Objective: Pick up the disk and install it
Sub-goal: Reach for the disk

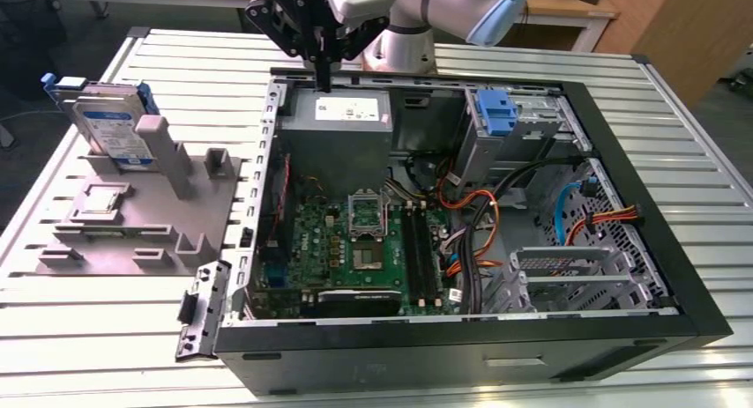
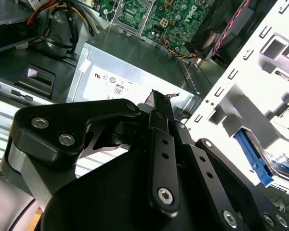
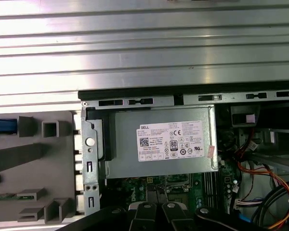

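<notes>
The disk [image 1: 108,126], silver-grey with a white-and-blue label and a blue bracket, stands upright in the grey fixture [image 1: 141,223] at the exterior view's left, outside the computer case. A blue strip of its bracket [image 3: 2,126] shows in the first wrist view, and its labelled corner [image 2: 278,164] in the second wrist view. My gripper [image 1: 321,84] hangs over the far edge of the case, just above the grey power-supply box [image 1: 339,117]. Its fingers are shut together with nothing between them, and they show in both wrist views [image 2: 161,98] [image 3: 152,195]. It is well apart from the disk.
The open computer case [image 1: 471,337] lies on a slatted metal table [image 1: 70,337]. Inside are the green motherboard [image 1: 353,249], cables, a blue upright carrier [image 1: 495,113] and a metal drive cage [image 1: 565,271]. The fixture's posts [image 1: 218,166] stand beside the case wall.
</notes>
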`<action>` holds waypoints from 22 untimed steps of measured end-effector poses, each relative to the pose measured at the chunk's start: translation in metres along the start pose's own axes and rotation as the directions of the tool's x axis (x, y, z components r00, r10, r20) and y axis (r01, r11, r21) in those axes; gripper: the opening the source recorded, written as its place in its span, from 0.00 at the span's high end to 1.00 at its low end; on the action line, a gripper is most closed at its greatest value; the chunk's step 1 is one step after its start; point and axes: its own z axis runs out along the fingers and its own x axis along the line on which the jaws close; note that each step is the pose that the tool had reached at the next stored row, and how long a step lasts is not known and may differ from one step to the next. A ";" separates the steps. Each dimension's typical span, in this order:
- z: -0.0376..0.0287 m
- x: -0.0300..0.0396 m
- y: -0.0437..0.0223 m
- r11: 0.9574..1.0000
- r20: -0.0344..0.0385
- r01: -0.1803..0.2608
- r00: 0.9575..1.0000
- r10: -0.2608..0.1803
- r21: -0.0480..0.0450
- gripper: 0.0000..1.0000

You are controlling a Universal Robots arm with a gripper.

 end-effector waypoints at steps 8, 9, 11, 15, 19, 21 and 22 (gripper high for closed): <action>0.0001 0.0015 -0.0001 1.000 0.000 0.000 1.000 0.000 0.000 0.90; 0.0001 0.0019 -0.0002 1.000 0.000 0.000 1.000 0.000 0.000 0.90; 0.0001 0.0031 -0.0003 1.000 0.000 0.000 1.000 0.000 0.000 0.90; 0.0002 0.0072 -0.0006 1.000 0.000 0.000 1.000 0.000 0.000 0.90; 0.0001 0.0097 -0.0007 1.000 0.000 0.000 1.000 0.000 0.000 0.90; 0.0002 0.0105 -0.0008 1.000 0.000 0.000 1.000 0.000 0.000 0.90; 0.0002 0.0107 -0.0008 1.000 0.000 0.000 1.000 0.000 0.000 0.90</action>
